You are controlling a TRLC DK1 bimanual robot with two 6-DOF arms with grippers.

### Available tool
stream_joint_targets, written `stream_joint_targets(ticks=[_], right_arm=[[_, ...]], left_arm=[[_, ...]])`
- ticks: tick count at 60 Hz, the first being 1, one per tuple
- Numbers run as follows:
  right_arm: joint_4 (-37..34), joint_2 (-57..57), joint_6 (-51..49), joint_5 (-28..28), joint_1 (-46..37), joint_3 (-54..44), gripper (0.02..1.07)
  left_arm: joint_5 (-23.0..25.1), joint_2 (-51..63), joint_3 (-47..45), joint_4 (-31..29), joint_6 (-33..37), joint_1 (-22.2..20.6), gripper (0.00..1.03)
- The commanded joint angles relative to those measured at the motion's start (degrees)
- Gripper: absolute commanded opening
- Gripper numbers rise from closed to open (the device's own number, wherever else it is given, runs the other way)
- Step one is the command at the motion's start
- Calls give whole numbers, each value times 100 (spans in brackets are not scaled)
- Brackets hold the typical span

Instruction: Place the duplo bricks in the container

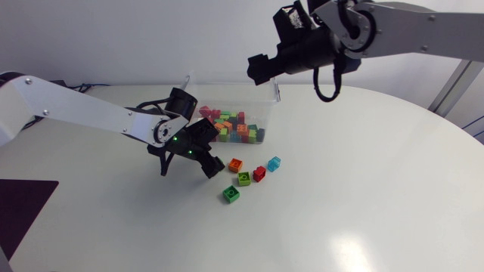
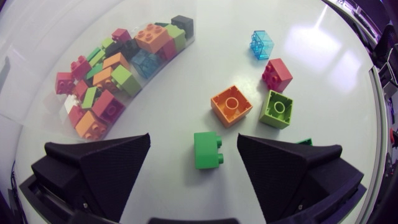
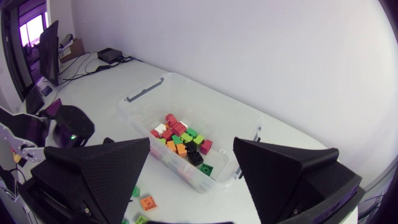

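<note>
The left claw (image 2: 193,138) is released, its two black wedge fingers spread wide just above the white round bench (image 1: 363,196). A solid green duplo brick (image 2: 208,150) lies between the fingers, touching neither. Just ahead of it sits an orange square duplo brick (image 2: 231,106), with a lime-green square duplo brick (image 2: 276,109) right beside that. A red duplo brick (image 2: 277,74) comes next, and a translucent blue duplo brick (image 2: 262,45) lies farthest from the claw. In the head view a darker green brick (image 1: 231,194) lies apart from these, nearer the bench's front. The left arm (image 1: 76,106) comes in low across the bench.

To the side of the left claw stands the clear plastic container (image 1: 268,113). It holds a heap of mixed duplo bricks (image 1: 231,125) in pink, orange, green and black.

The right claw (image 3: 192,149) hangs high above the container's far side, also released, with nothing between its fingers. Its arm (image 1: 408,30) is raised well off the bench.
</note>
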Motion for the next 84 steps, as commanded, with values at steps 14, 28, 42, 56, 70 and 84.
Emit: stream_joint_targets(ticks=[14, 28, 42, 56, 70, 84], right_arm=[[-102, -1216, -255, -244, -405, -1703, 100], [-243, -1163, -457, -253, -476, -2309, 100], [-339, -618, -545, -244, -405, -2362, 100], [-375, 243, -747, -7, -238, -2195, 99], [-489, 1069, -1081, 125, -282, -1659, 99], [-647, 1667, -1283, 230, -282, -1237, 95]], left_arm=[[-124, 544, 775, -829, 389, -7, 82], [-212, 834, 1293, -1479, 494, -42, 60], [-370, 1027, 1478, -1822, 635, -182, 44], [-405, 992, 1566, -2095, 652, -244, 22], [-405, 307, 1495, -2552, 696, -235, 22], [-405, -467, 1486, -2824, 644, -200, 22]])
